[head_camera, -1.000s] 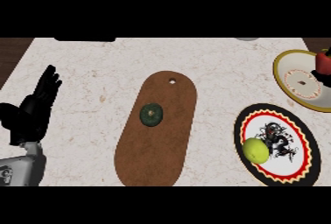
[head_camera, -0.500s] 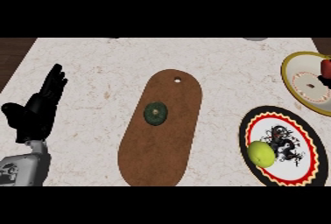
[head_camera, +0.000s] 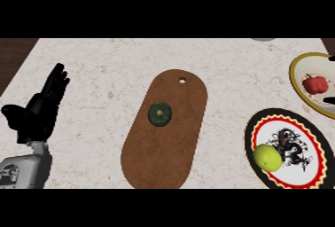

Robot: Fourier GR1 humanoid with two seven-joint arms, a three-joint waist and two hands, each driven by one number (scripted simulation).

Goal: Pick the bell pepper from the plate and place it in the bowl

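A red bell pepper [head_camera: 315,84] is seen at the view's right edge, resting in a yellow-rimmed dish [head_camera: 297,79] with a white inside. The dish is cut off by the right edge of the view, so its full outline is not shown; whether it is a plate or a shallow bowl cannot be told. The pepper's stem end is hard to make out.

Just below the dish, a round plate [head_camera: 288,128] with a black rim, a red-and-yellow band and a dark figure at its centre is noted. A yellow-green round fruit [head_camera: 267,157] is lying on its left part, partly over the dark figure. The plate's lower edge is cut off.

To the left of the dish, well apart from it, a long brown cutting board [head_camera: 167,146] with a small hole near its top end is laid on the pale marbled counter [head_camera: 98,66]. A small dark green round object [head_camera: 160,114] is set on the board's upper half; what it is cannot be made out.

Far left of the dish, the left hand [head_camera: 39,111] is shown near the view's left edge, fingers straight and pointing up, nothing held. Only the right hand's fingertips are shown, at the right edge by the dish. A grey object [head_camera: 263,39] at the top edge is mostly cut off.
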